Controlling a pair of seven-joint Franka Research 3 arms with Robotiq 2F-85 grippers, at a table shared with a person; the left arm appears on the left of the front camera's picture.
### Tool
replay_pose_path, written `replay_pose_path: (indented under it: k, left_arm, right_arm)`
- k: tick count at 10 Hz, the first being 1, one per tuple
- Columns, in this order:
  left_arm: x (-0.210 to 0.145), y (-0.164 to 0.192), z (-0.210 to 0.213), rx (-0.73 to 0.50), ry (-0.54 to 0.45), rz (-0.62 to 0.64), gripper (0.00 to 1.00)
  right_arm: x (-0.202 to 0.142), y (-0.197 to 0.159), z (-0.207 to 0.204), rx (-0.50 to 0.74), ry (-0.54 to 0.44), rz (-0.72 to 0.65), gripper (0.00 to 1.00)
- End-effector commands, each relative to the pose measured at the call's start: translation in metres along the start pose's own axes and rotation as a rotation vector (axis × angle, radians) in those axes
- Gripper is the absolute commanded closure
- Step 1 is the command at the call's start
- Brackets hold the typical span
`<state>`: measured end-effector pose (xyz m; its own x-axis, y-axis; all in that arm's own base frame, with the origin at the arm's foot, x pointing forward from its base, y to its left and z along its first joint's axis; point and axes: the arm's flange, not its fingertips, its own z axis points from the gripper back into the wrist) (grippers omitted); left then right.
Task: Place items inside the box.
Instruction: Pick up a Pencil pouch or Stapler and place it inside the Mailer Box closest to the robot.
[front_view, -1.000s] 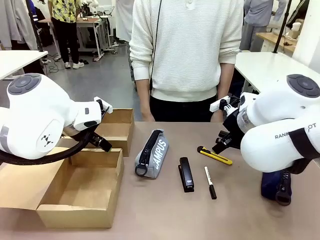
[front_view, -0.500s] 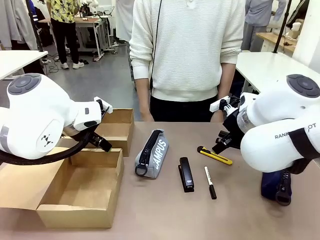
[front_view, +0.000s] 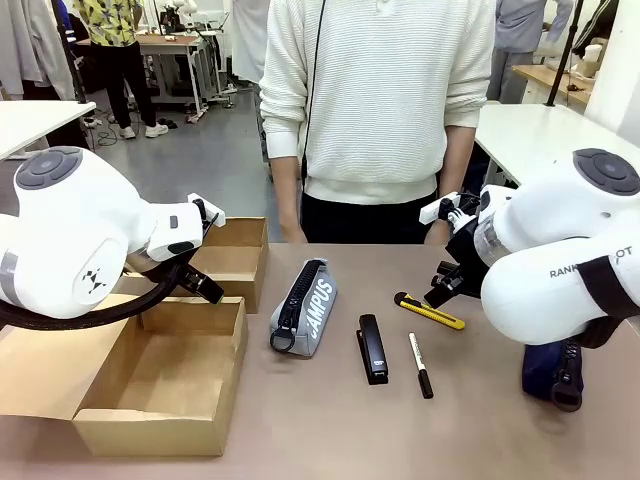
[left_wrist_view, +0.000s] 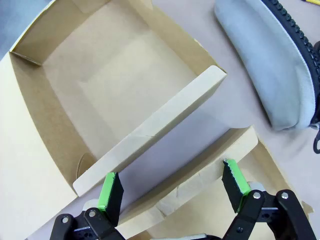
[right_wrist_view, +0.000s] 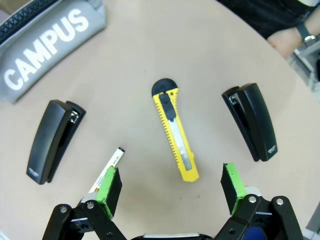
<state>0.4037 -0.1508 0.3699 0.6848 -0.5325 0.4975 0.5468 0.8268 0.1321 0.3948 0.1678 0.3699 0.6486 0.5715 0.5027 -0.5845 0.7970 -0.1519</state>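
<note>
While a person in a white knitted sweater (front_view: 375, 100) stands at the far side of the brown table (front_view: 400, 440), both arms hang above it holding nothing. The left gripper (left_wrist_view: 173, 187) has its jaws spread wide over cardboard box edges. The right gripper (right_wrist_view: 171, 186) is equally wide, poised over a yellow snap-blade utility knife (right_wrist_view: 175, 132) whose near end lies between the green pads without touching them.

The larger plain brown shallow cardboard box (front_view: 150, 435) sits at the table's left, its wide flap lid folded out flat to the left and its floor bare. A smaller brown cardboard box (front_view: 235, 262) stands just behind it. The task's things all lie on the table to the right of the boxes. These are the grey zip pencil case lettered "CAMPUS" (front_view: 305, 305), then the black stapler (front_view: 372, 348), then the slim white pen with a black cap (front_view: 420, 365). A second black stapler (right_wrist_view: 252, 122) shows beyond the knife, and a dark navy pouch (front_view: 550, 372) lies under the right arm.
</note>
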Motion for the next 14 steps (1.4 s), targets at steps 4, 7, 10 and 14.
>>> replay_pose_path:
  k: [4, 7, 10, 14]
  left_arm:
    - [0.0, 0.0, 0.0, 0.0, 0.0, 0.0, 0.0]
    - [-0.007, 0.012, 0.056, -0.172, -0.125, 0.01, 0.0]
    - [-0.04, 0.052, 0.151, -0.497, -0.197, 0.169, 0.0]
    - [-0.152, 0.17, 0.182, -0.877, -0.532, 0.542, 0.0]
  right_arm:
    - [0.0, 0.0, 0.0, 0.0, -0.001, 0.0, 0.0]
    - [0.003, -0.014, 0.05, 0.236, -0.066, -0.062, 0.0]
    - [-0.021, -0.084, 0.163, 0.477, -0.104, -0.476, 0.0]
    - [-0.168, -0.244, 0.227, 0.632, -0.325, -1.063, 0.0]
